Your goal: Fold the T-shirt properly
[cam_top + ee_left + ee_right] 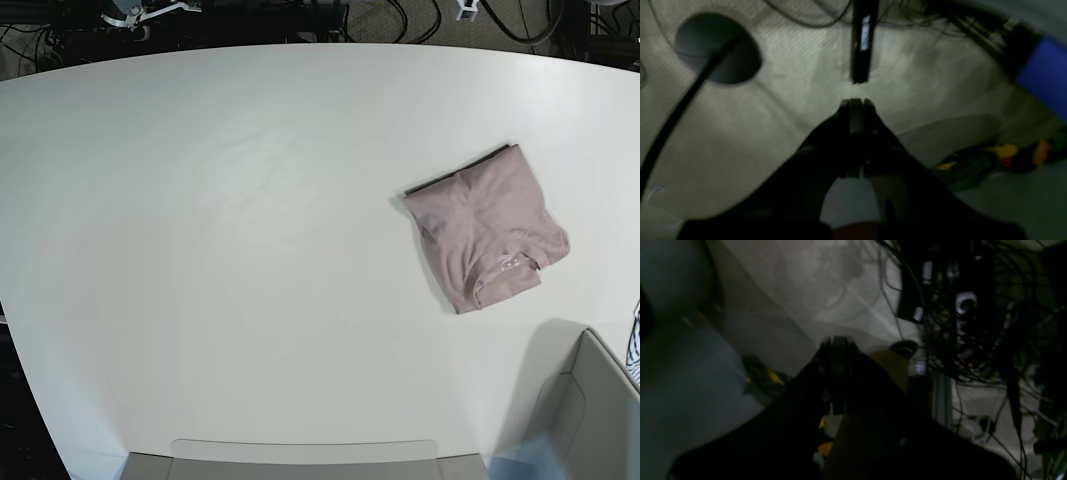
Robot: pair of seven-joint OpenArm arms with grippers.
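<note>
Left wrist view: the black left gripper point(856, 101) has its jaws pressed together with nothing between them. It points at a pale grey floor point(790, 110) crossed by a black cable point(680, 110), with a dark upright bar point(862, 40) ahead and a blue object point(1045, 71) at the right edge. The picture is dim and blurred.

Right wrist view: the black right gripper point(836, 341) is likewise closed and holds nothing. Beyond it lies a dense tangle of black cables point(973, 323) over the same pale floor.

Base view: the dusty mauve-pink cotton T-shirt point(488, 225) lies folded into a compact, slightly skewed rectangle on the right part of the wide white table point(220, 250), its collar toward the near edge. No arm shows here. A grey box point(585, 415) stands at the lower right corner, with a blue-and-white striped cloth point(634, 350) just beside it at the frame edge.
</note>
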